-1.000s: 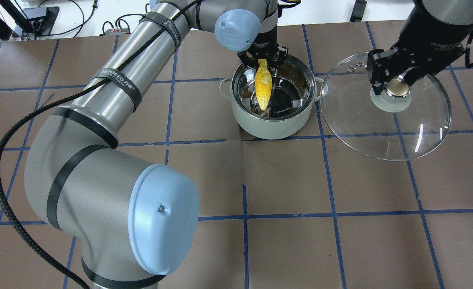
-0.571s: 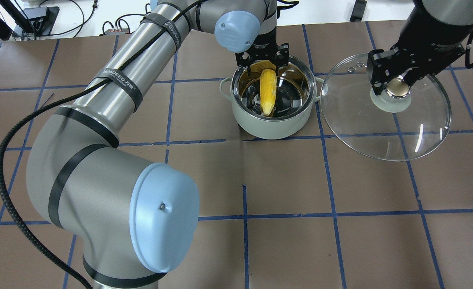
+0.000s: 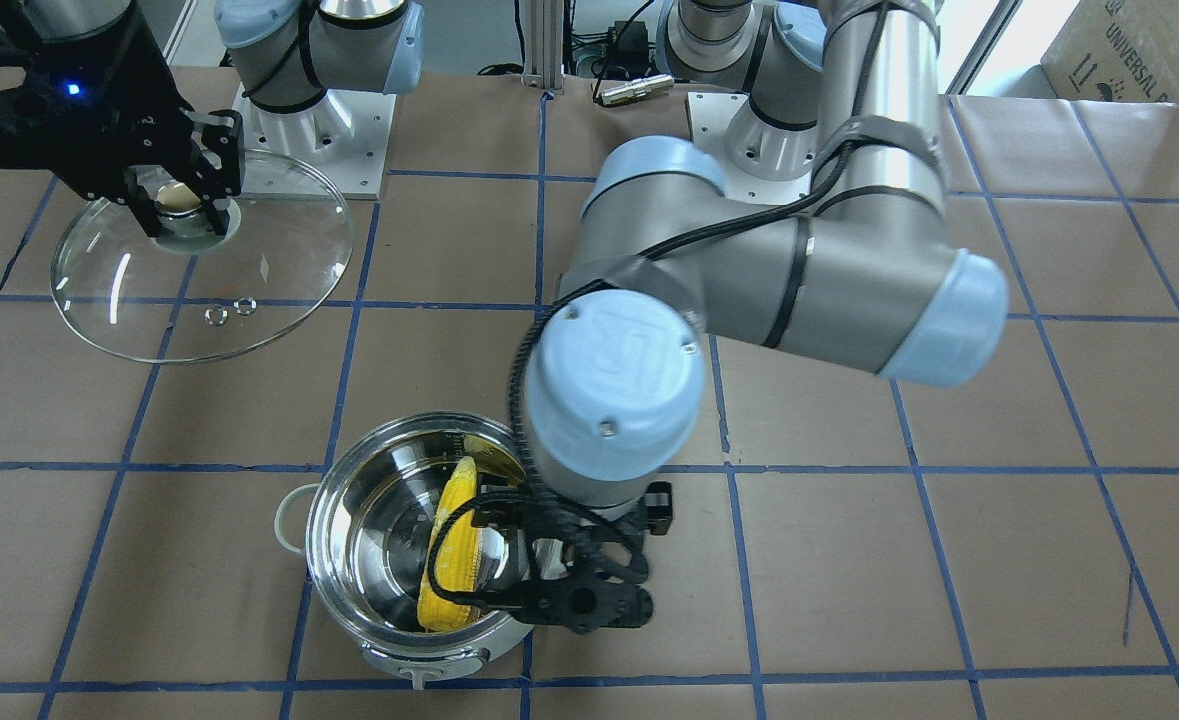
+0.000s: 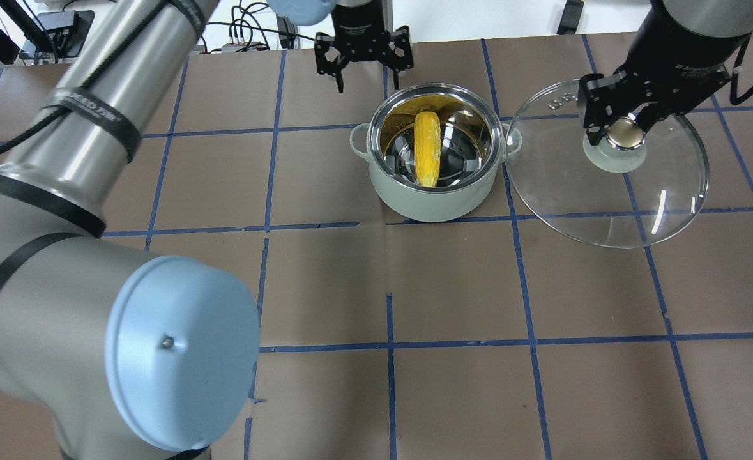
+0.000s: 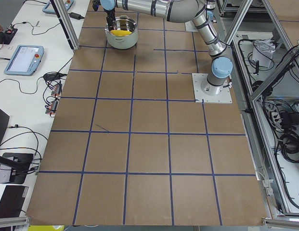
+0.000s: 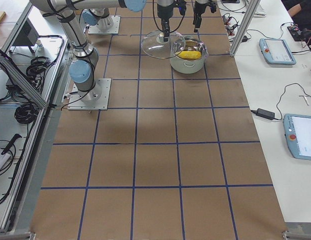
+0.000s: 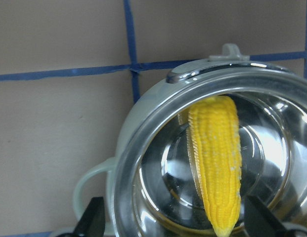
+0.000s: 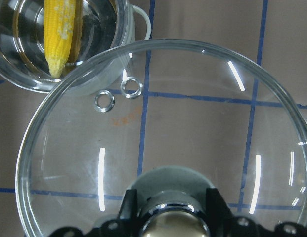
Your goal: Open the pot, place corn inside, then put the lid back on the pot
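The mint-white pot [image 4: 433, 206] stands open at the table's far middle. The yellow corn [image 4: 427, 148] lies inside it on the steel bottom, and shows in the front view [image 3: 454, 555] and left wrist view [image 7: 217, 163]. My left gripper [image 4: 368, 83] is open and empty, above the table just beyond the pot's far-left rim [image 7: 143, 148]. My right gripper [image 4: 622, 131] is shut on the knob of the glass lid [image 4: 606, 185] and holds it level, above the table right of the pot. In the right wrist view the lid's [image 8: 193, 108] edge overlaps the pot [image 8: 121, 27].
My left arm's elbow [image 4: 178, 351] fills the near left of the overhead view. The arm base plates [image 3: 309, 160] sit at the robot's side. Cables and boxes [image 4: 50, 32] line the far edge. Tablets [image 6: 278, 50] lie on the side bench.
My left gripper let go of the corn, which now lies in the pot, then rose and drew back to the far left of the pot. The right gripper with the lid shifted slightly.
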Robot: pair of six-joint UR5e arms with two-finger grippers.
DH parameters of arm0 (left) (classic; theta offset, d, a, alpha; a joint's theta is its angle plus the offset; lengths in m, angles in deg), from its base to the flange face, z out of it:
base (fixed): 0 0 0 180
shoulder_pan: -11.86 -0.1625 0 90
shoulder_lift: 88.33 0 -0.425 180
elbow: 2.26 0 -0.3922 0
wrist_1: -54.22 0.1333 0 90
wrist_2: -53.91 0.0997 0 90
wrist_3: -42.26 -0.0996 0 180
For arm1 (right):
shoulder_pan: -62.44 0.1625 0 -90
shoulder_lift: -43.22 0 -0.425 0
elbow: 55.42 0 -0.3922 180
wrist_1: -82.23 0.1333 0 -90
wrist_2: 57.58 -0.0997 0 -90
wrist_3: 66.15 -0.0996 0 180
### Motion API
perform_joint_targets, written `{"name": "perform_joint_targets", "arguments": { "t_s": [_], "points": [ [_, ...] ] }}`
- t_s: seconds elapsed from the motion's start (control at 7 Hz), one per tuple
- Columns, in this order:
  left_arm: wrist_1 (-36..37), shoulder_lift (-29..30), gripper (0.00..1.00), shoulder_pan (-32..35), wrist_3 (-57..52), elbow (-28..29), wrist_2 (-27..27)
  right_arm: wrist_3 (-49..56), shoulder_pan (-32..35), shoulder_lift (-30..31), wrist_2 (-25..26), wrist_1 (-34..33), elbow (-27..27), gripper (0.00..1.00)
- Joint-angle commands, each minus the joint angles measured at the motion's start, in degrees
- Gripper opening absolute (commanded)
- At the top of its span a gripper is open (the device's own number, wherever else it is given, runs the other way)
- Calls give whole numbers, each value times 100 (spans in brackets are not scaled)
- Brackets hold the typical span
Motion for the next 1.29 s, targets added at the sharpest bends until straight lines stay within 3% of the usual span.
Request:
{"name": "perform_joint_targets", "arguments": {
  "t_s": [0.0, 0.14, 0.43, 0.71, 1.14],
  "points": [
    [-627, -483, 100, -429, -381, -15, 257, -422, 345, -400, -61, -529, 42, 35],
    [-1126, -720, 100, -674, -791, -15, 347, -520, 547, -672, -70, -645, 181, 35],
    [-2173, -1352, 100, -983, -1539, -190, 374, -679, 1030, -1662, -70, -393, 1117, 34],
    [-2195, -1984, 100, -1185, -1560, -829, 383, -688, 1304, -2595, -70, 64, 2093, 33],
    [-1696, -3416, 100, -1634, -1621, -2409, 418, -688, 1367, -3301, -202, 92, 2659, 31]
  ]
}}
